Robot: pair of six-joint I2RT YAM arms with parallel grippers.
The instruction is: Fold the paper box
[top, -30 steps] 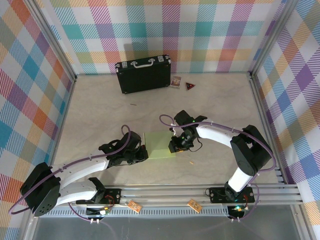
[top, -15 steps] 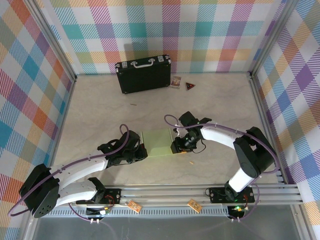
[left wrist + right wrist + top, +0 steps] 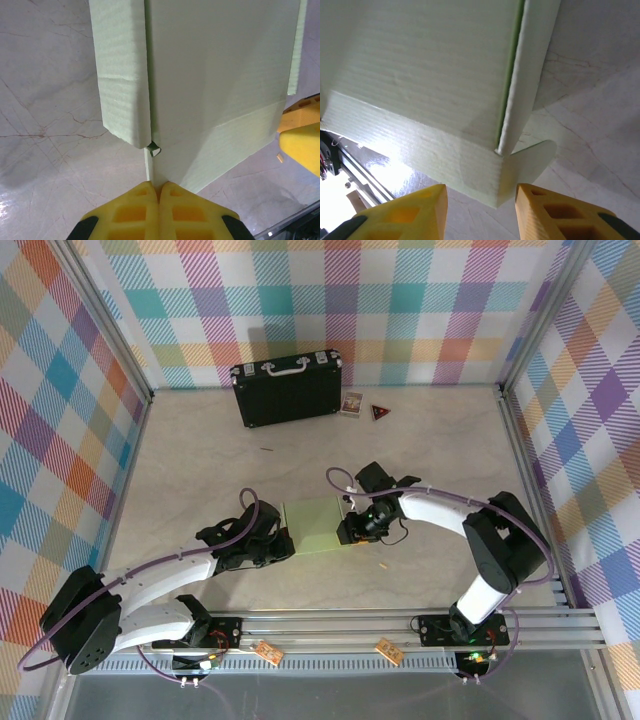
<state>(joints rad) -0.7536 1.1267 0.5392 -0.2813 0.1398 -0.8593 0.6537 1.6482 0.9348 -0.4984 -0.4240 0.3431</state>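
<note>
Your left fingers (image 3: 132, 212), closed tight, pinch the near edge of the paper box (image 3: 215, 75). Your right fingers (image 3: 560, 212) stand apart, a box corner between them, untouched.

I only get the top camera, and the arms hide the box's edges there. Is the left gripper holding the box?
Observer: Yes. In the left wrist view the left gripper is shut, pinching an edge of the box.
Operator: And the right one?
Observer: The right gripper stands open, with a corner of the box in its gap, unclamped.
Operator: Any flap loose?
Observer: A rounded tab sticks out beside that corner, not tucked in.
</note>
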